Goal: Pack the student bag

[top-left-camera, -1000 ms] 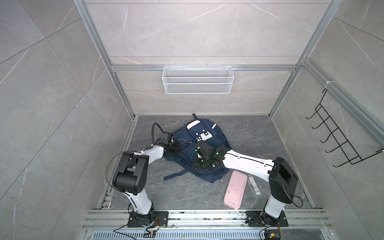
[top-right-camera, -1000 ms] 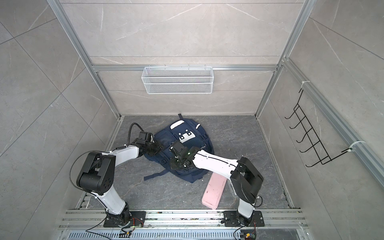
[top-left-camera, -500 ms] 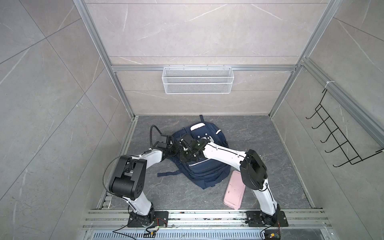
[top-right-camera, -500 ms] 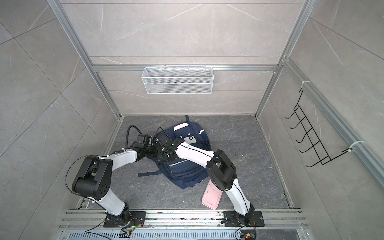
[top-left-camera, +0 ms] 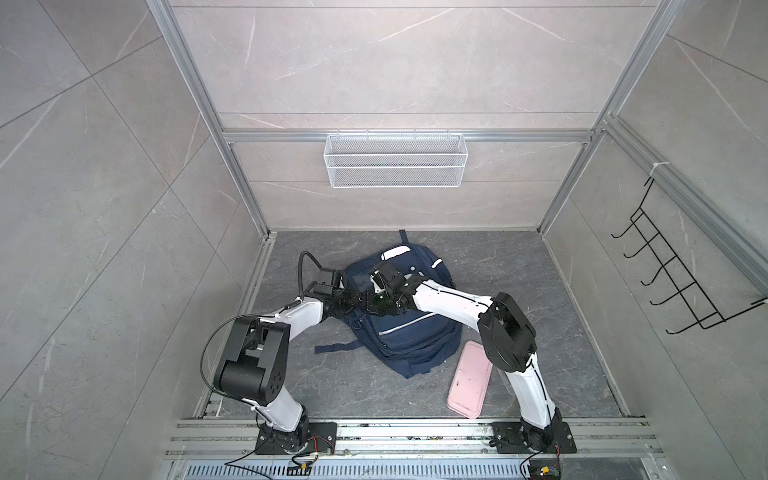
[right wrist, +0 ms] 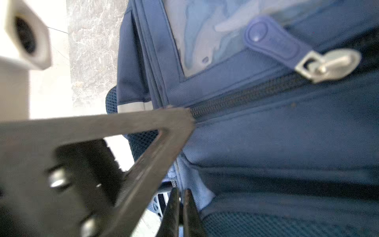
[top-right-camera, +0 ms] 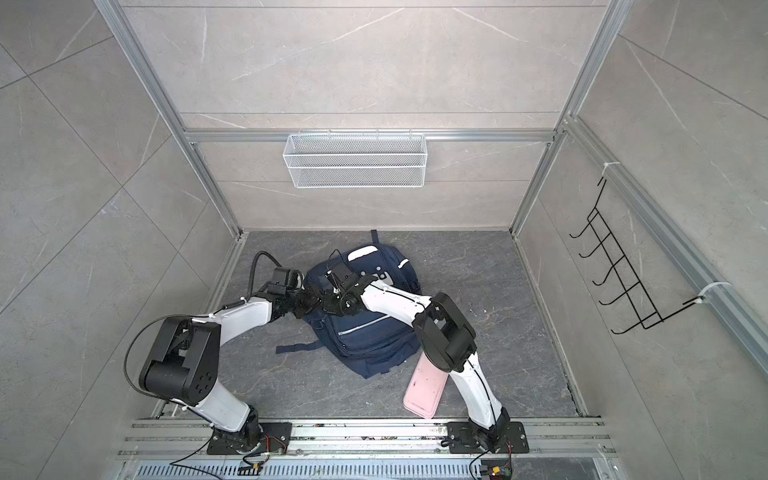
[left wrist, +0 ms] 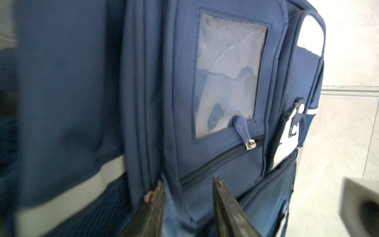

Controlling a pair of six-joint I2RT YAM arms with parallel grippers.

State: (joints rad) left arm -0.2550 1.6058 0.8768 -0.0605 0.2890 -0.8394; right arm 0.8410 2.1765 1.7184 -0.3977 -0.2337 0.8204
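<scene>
Both arms low, claws meeting tip to tip at the student bag's side seam.
left arm (top-left-camera: 266, 345) elbow up, forearm flat; right arm (top-left-camera: 498, 328) reaches across the student bag (top-left-camera: 415, 332), which lies flat on the desk (top-left-camera: 519, 270) under both claws. left claw (left wrist: 187, 184) half spread, clamping nothing. right claw (right wrist: 180, 192) closed against pale fabric just beside it; can't tell if it pinches any. Frame rail (top-left-camera: 253, 282) far from the left claw. Pink case (top-left-camera: 471, 378) off to the right of the right claw.
</scene>
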